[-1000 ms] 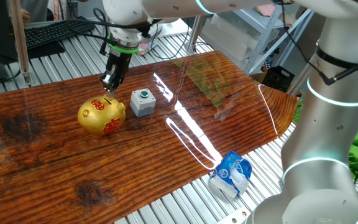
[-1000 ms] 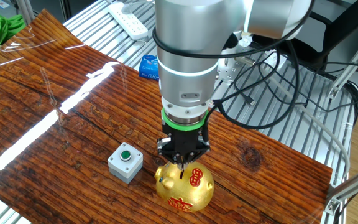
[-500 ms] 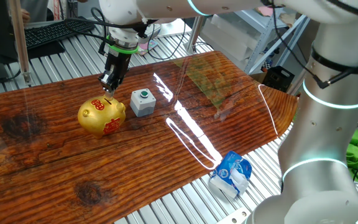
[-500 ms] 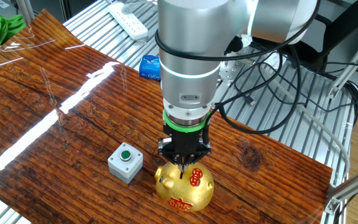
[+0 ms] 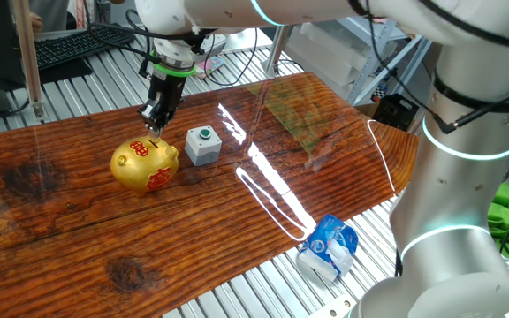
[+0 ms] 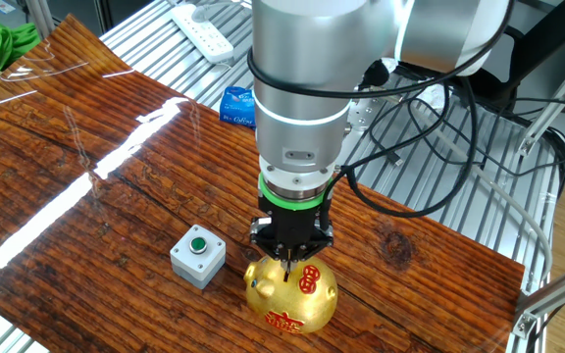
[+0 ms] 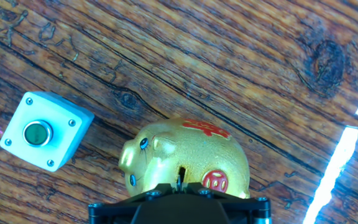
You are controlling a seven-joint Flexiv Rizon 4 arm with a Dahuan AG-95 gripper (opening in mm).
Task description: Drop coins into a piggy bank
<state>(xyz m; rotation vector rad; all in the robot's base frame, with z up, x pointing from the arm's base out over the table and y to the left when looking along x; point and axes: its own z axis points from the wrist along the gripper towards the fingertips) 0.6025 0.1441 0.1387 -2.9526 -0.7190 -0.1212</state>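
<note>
Nothing on the desk (image 5: 78, 221) has shifted since a second ago; only the arm's upper links (image 5: 467, 106) have swung a little, while the hand (image 5: 155, 123) stays put over the pig. Hand points straight down, fingers pinched together, clenched with almost no gap. Whether a coin sits between the tips: cannot tell, too small and dark in both fixed views, and the hand view shows only the black underside of the hand (image 7: 180, 202) at the bottom edge.

Piggy bank (image 5: 145, 164): shiny gold, red markings on its side and back, standing upright on the dark wooden desk, left-of-centre in one fixed view. In the other fixed view the piggy bank (image 6: 291, 292) is directly under the hand (image 6: 287, 267), fingertips just above or at its back; contact not clear. Hand view: piggy bank (image 7: 185, 162) seen from above, top slot right at the tips, snout toward the left.

Grey box with green button (image 5: 202, 145) just beside the pig, apart from it; same box (image 6: 197, 255) (image 7: 43, 131) in the other views. Blue-and-white crumpled packet (image 5: 328, 246) at the near desk edge, well apart from the pig. White power strip (image 6: 202, 29) off the desk on the metal slats.
</note>
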